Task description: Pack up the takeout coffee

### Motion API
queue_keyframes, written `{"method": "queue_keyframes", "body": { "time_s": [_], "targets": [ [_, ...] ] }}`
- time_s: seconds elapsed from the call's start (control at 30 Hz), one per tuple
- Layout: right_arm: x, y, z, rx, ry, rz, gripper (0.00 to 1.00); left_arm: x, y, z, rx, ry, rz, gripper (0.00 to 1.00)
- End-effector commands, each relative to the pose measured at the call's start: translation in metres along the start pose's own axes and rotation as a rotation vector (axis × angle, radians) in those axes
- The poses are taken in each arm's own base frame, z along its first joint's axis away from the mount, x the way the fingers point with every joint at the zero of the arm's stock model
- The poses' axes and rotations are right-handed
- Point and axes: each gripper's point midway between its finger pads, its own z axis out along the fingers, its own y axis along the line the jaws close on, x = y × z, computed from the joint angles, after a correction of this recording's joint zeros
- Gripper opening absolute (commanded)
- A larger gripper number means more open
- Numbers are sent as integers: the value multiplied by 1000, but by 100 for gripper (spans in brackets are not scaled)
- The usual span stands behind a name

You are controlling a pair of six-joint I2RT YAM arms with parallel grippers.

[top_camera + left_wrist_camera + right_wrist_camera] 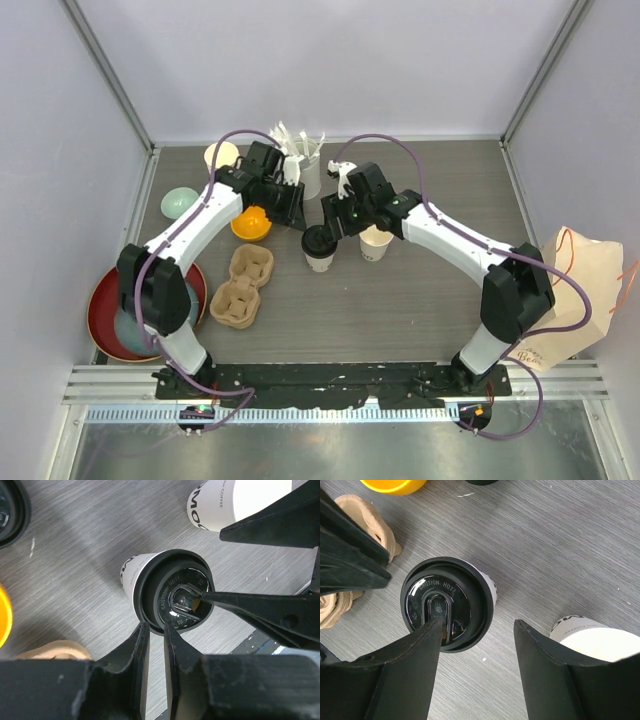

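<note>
Top external view: both arms reach in over the middle of the grey worktop [420,310] and meet above a lidded cup [318,245], which stands upright near the centre. Just to its right stands an open-topped white cup [376,243], close by but apart from it. A two-pocket pulp carrier [242,287] lies to the left of the lidded cup with both pockets unfilled, and a yellow bowl [251,224] sits just behind the carrier. A paper bag [578,285] stands at the far right edge, well apart from the cups. Left wrist view: the left hand [155,626] has its fingers [141,645] drawn almost together, with only a thin slit between them. Their tips sit at the near rim of the black lid [155,587]; I cannot tell whether they nip the rim. Right wrist view: the right hand [477,625] is spread wide. One fingertip [436,625] lies over the oval sip recess on top of the lid, by the raised words "CAUTION: HOT". The other finger hangs over bare worktop between the two cups. The left wrist view also shows that tip at the sip recess.
</note>
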Motion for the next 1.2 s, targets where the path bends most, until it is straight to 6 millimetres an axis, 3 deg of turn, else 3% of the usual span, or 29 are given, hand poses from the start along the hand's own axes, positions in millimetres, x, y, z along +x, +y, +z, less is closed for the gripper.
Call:
{"method": "queue_keyframes", "body": {
  "time_s": [0.0, 0.2, 0.37, 0.73, 0.87, 1.17],
  "targets": [
    [-24, 15, -2, -56, -55, -14, 64, -1, -5, 17, 70, 11, -42, 20],
    [-16, 14, 6, -62, -27, -10, 64, 8, 2, 26, 51, 38, -50, 17],
    [-10, 15, 10, -70, -10, -8, 63, 7, 2, 22, 56, 28, -49, 15],
    [3, 11, 8, -58, -5, -2, 58, 8, -9, 15, 110, 28, -43, 17],
    [-4, 12, 3, -59, -29, -9, 60, -3, -17, 3, 116, -6, -3, 22],
    [-37, 17, -22, -51, -125, -35, 65, -4, -19, -7, 105, -10, 22, 24]
  ]
}}
